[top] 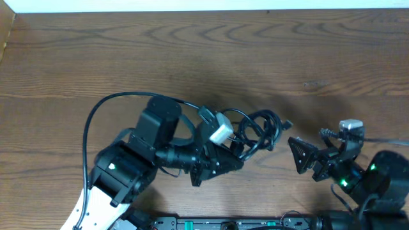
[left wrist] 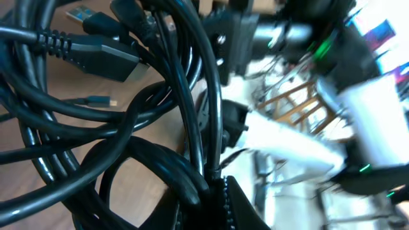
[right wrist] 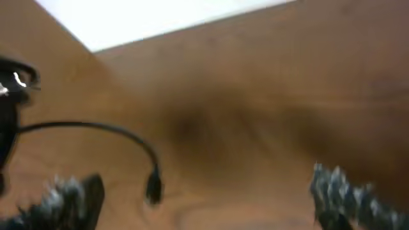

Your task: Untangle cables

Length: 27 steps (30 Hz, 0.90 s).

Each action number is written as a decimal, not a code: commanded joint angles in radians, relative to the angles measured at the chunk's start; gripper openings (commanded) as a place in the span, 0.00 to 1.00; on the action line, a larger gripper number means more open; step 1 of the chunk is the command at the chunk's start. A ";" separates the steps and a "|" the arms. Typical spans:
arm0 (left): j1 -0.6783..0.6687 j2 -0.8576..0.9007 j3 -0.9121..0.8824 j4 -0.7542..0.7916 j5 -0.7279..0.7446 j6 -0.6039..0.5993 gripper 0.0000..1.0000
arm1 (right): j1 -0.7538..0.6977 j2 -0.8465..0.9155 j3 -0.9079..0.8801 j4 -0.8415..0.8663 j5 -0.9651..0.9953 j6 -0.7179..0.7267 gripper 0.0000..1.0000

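The cables (top: 257, 131) are a knot of thin black cords at the table's middle. My left gripper (top: 235, 158) reaches in from the lower left and is shut on the tangle. In the left wrist view the loops (left wrist: 128, 121) fill the left half of the frame, and the left gripper (left wrist: 217, 191) pinches several strands. My right gripper (top: 297, 154) stands open just right of the tangle, apart from it. In the right wrist view the right gripper (right wrist: 204, 198) gapes wide with nothing between its fingers, and a loose plug end (right wrist: 153, 185) hangs ahead.
Brown wooden table (top: 204, 57) with its far edge along a white strip at the top. A thick black arm cable (top: 102, 115) arcs over the left arm. Both arm bases sit along the front edge.
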 commanded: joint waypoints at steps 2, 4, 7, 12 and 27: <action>-0.090 -0.021 0.015 0.000 -0.248 0.106 0.07 | -0.004 0.112 0.195 -0.163 -0.012 -0.154 0.99; -0.142 -0.021 0.015 0.003 -0.349 0.128 0.07 | -0.004 0.152 0.267 -0.235 -0.019 -0.178 0.99; -0.209 -0.024 0.015 0.007 -0.506 0.147 0.08 | -0.004 0.175 0.323 -0.275 -0.027 -0.169 0.99; -0.286 -0.024 0.015 0.004 -0.667 0.230 0.07 | -0.004 0.170 0.328 -0.275 -0.182 -0.212 0.98; -0.439 -0.046 0.015 0.029 -0.666 0.597 0.08 | -0.004 0.171 0.328 -0.257 -0.484 -0.336 0.79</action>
